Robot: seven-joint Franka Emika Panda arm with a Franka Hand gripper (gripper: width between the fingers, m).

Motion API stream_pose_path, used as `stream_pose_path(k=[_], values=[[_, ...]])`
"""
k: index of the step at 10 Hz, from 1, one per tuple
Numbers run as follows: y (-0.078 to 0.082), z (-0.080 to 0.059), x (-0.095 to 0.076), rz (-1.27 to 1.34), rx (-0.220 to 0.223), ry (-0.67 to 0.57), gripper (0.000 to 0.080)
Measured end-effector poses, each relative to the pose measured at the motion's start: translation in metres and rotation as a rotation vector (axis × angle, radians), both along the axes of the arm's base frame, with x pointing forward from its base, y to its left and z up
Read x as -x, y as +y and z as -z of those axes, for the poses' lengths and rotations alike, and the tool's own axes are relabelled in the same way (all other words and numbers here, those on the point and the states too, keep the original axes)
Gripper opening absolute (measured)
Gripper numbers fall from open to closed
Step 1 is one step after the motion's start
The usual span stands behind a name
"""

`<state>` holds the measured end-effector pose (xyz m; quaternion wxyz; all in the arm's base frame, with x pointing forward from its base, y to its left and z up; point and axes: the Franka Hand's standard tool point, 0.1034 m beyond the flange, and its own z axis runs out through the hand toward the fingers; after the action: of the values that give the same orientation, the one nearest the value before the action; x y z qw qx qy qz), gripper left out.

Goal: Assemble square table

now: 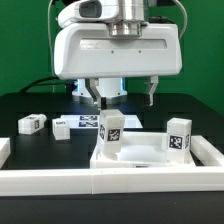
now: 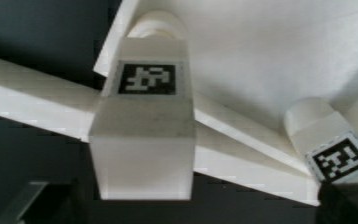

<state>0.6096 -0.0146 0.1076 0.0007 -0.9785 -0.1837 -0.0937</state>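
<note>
Resting on the black table (image 1: 15, 108), the square slab (image 1: 138, 152) carries two upright legs (image 1: 110, 130); two loose legs (image 1: 32, 123) lie at its nine o'clock in the exterior view. The fingers (image 1: 96, 97) hang apart and empty above the slab. Leg-fitting looks half done; the next move calls for grasping a loose leg.

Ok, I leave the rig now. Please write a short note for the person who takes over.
End effector: open, empty, above the tabletop.
Upright legs: two stand on the tabletop.
Loose legs: two lie beside it, at the exterior view's left.
Done: two legs placed; how tight they sit cannot be told.
Left: fit the two loose legs.
</note>
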Motion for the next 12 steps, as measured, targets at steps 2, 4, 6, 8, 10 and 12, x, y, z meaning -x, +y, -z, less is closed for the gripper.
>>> stream_pose_path(k=[2,4,6,8,10,12], values=[[-0.013,-0.001,-0.005,0.012,0.013,0.019,0.0649],[-0.018,0.002,-0.002,0.033,0.005,0.045,0.0649],[-0.015,0.002,-0.001,0.025,0.004,0.059,0.0649],[-0.02,0.008,0.003,0.006,0.018,0.129,0.0649],[-0.017,0.011,-0.001,0.01,0.023,0.205,0.0649],[-0.012,0.012,-0.003,0.013,0.023,0.191,0.0649]])
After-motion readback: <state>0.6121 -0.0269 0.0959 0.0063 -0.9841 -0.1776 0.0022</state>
